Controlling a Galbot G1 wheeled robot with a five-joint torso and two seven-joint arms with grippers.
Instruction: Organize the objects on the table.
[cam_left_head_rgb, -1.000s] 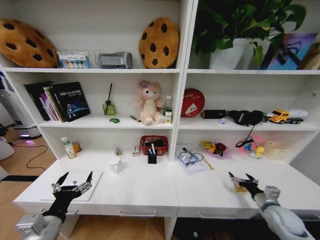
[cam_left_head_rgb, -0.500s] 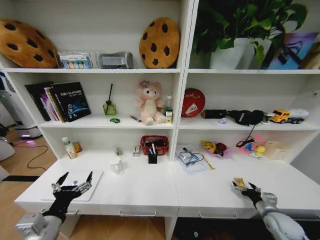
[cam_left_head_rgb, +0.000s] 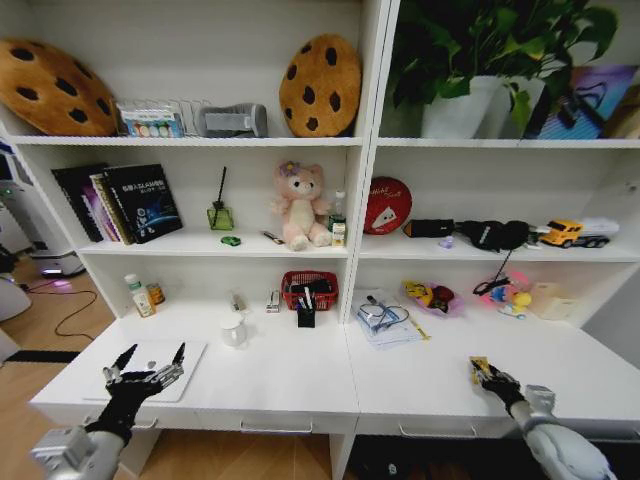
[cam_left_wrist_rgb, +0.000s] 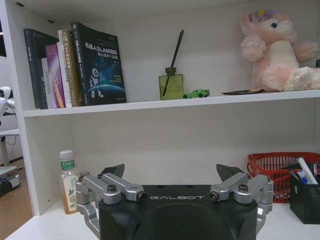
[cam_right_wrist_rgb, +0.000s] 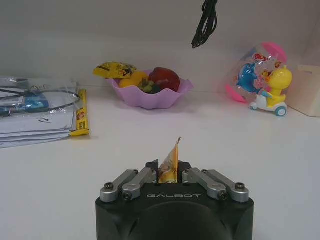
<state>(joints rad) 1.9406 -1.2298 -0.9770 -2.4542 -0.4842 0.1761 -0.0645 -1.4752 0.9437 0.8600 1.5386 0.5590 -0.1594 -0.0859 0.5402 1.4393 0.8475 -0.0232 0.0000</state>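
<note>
Right hand (cam_left_head_rgb: 492, 378) is sitting low at the right end of the tabletop (cam_left_head_rgb: 300, 375), near the front edge. Its fingers are clamped on a small yellow packet (cam_right_wrist_rgb: 169, 162); in the right wrist view the packet is standing upright between the closed fingers, its top corner poking above them. It appears to be touching or just above the white surface; I cannot tell which.

Left hand (cam_left_head_rgb: 145, 376) is hovering at the far left end with fingers spread wide and nothing between them. Directly beneath and beyond it the slim silver laptop (cam_left_head_rgb: 170, 350) is lying flat, closed, its long side running roughly along the front edge.

Ahead of the right hand, toward the back wall, a purple bowl of fruit (cam_right_wrist_rgb: 151, 85) is sitting, with a stack of papers (cam_right_wrist_rgb: 37, 117) off to one side and a plastic toy (cam_right_wrist_rgb: 262, 82) to the other, all well apart from the held packet.

Judgement: the laptop is plainly the left arm's business, being right under it and well apart from the right. The packet is the right arm's. The red mesh basket (cam_left_head_rgb: 308, 287) and the black pen holder (cam_left_head_rgb: 304, 315) are standing mid-tabletop, between the two hands, somewhat nearer the left.
</note>
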